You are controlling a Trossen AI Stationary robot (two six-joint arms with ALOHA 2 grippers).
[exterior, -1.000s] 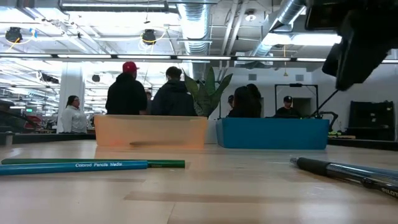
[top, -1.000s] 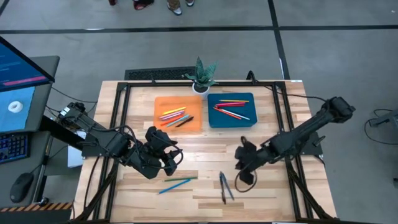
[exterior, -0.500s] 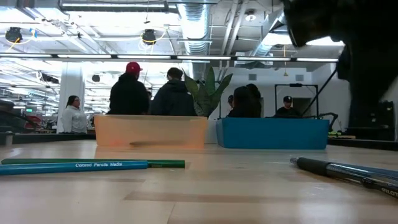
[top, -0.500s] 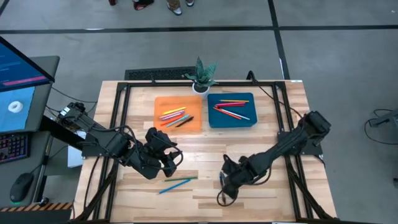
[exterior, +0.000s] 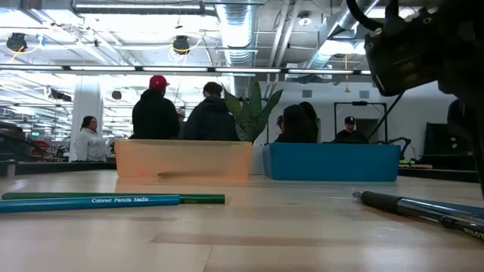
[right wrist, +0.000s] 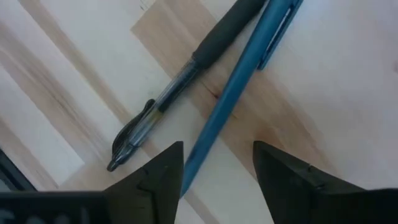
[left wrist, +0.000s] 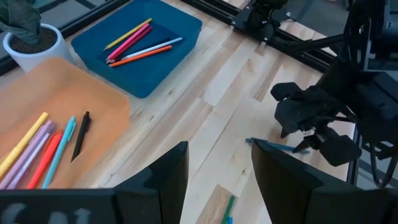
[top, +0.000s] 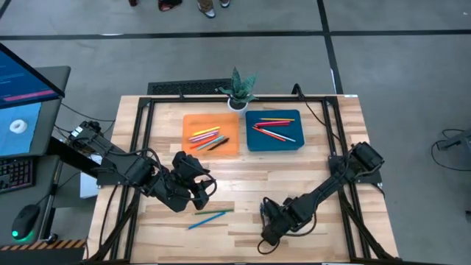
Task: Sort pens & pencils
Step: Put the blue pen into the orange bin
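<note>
Now, high view: right gripper [top: 269,224] has come down from mid-table onto the two loose pens | right wrist view: fingers [right wrist: 153,176] spread wide, empty, straddling the slim blue plastic pen [right wrist: 239,87] beside the clear black-grip pen [right wrist: 177,93] – pick-up seems next | left wrist view: left gripper [left wrist: 219,174] waits part-open, holding nothing.

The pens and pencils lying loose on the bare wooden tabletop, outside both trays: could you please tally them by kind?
Pencils: 2, a blue wooden pencil and a green wooden pencil
Pens: 2, a black-grip clear plastic pen and a blue plastic pen
Total: 4
</note>
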